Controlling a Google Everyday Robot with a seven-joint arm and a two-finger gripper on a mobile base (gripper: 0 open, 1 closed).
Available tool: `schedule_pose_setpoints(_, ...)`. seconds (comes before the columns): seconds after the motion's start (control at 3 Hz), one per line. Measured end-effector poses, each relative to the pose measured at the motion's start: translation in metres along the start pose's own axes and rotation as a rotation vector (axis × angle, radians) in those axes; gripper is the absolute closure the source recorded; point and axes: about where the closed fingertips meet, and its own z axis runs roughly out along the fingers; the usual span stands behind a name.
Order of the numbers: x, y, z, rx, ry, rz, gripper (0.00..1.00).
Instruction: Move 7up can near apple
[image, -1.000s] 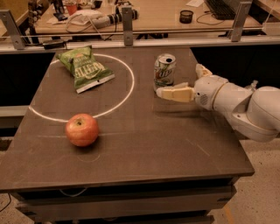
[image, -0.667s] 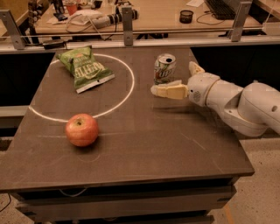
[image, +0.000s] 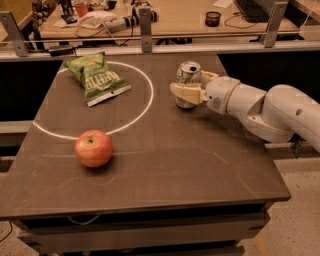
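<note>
The 7up can (image: 189, 70), silver and green with a pull-tab top, stands upright at the back right of the dark table. My gripper (image: 187, 83) reaches in from the right and is open around the can. One cream finger (image: 185, 93) crosses the can's front, the other sits behind its right side. The can rests on the table. The red-orange apple (image: 93, 148) lies at the front left, far from the can, just outside the white circle line.
A green crinkled chip bag (image: 96, 78) lies at the back left inside a white painted circle (image: 148, 102). The table's (image: 190, 170) right edge is close under my arm. A metal rail and a cluttered desk run behind the table.
My gripper has moved left and toward the back, from beside the can to straddling it. The can, apple and chip bag have not moved.
</note>
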Motion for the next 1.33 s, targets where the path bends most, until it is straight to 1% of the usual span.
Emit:
schedule_pose_setpoints(0.33,-0.003,0.0,0.003,-0.025,0.004,0.005,0.64)
schedule_pose_setpoints(0.67,-0.016,0.014,0.001,-0.088,-0.039,0.028,0.87)
schedule_pose_setpoints(1.0,-0.031,0.058,0.005,-0.209,-0.071,0.025,1.0)
schedule_pose_setpoints(1.33,-0.03,0.106,0.011,-0.355,-0.061,0.045,1.0)
